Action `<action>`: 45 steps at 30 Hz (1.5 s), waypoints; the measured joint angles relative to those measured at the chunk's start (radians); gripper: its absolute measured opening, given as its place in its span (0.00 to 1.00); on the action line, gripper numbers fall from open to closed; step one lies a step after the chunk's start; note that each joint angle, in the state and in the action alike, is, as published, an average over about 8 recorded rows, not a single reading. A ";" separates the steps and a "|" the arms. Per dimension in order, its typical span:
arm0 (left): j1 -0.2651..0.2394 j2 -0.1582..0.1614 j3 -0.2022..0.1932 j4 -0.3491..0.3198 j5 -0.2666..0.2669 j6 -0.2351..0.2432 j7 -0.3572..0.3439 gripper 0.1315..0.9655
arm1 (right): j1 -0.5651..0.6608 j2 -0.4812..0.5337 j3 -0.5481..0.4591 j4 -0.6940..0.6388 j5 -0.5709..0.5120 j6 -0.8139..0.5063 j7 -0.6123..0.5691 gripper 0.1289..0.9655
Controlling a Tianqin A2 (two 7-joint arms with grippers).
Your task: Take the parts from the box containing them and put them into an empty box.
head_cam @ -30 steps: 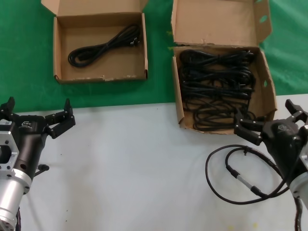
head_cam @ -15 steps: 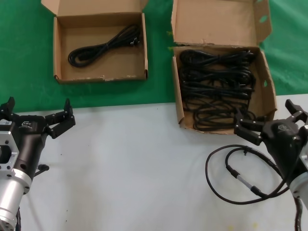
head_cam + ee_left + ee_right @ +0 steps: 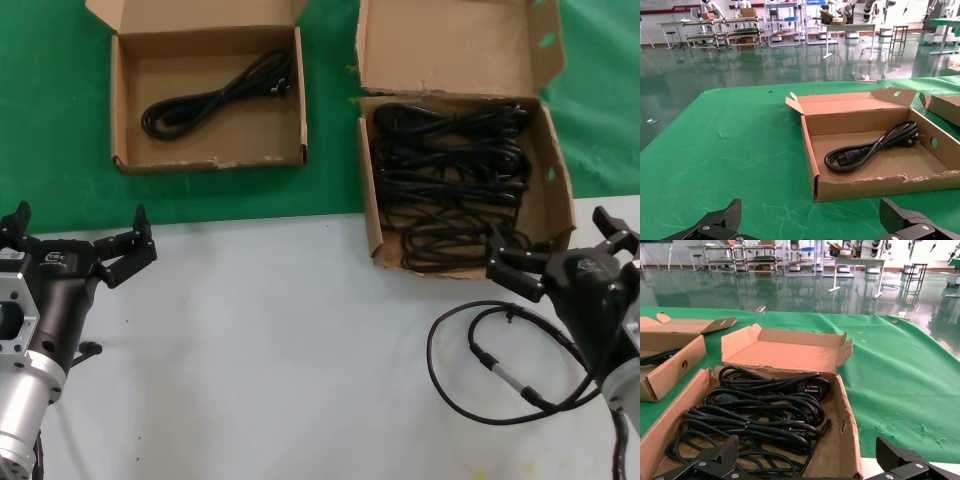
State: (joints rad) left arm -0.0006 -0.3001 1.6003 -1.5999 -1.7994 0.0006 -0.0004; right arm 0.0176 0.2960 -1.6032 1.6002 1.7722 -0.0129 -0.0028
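The larger, deeper cardboard box [image 3: 555,190] stands at the back right on the green cloth and holds several black power cords [image 3: 450,185]. The smaller shallow box [image 3: 210,160] at the back left holds one looped power cord [image 3: 215,95]. My left gripper [image 3: 80,225] is open and empty over the white table, in front of the small box. My right gripper [image 3: 552,235] is open and empty at the larger box's front right corner. The left wrist view shows the small box [image 3: 865,186] and its cord [image 3: 870,147]. The right wrist view shows the larger box [image 3: 847,440] and its cords [image 3: 765,410].
A thin black cable with a silver connector [image 3: 500,372] lies looped on the white table in front of the larger box, by my right arm. The green cloth [image 3: 330,130] shows between the two boxes. The small box's side wall [image 3: 670,370] also shows in the right wrist view.
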 joint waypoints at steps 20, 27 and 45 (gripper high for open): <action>0.000 0.000 0.000 0.000 0.000 0.000 0.000 1.00 | 0.000 0.000 0.000 0.000 0.000 0.000 0.000 1.00; 0.000 0.000 0.000 0.000 0.000 0.000 0.000 1.00 | 0.000 0.000 0.000 0.000 0.000 0.000 0.000 1.00; 0.000 0.000 0.000 0.000 0.000 0.000 0.000 1.00 | 0.000 0.000 0.000 0.000 0.000 0.000 0.000 1.00</action>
State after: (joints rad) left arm -0.0006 -0.3001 1.6003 -1.5999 -1.7994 0.0006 -0.0004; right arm 0.0176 0.2960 -1.6032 1.6002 1.7722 -0.0129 -0.0028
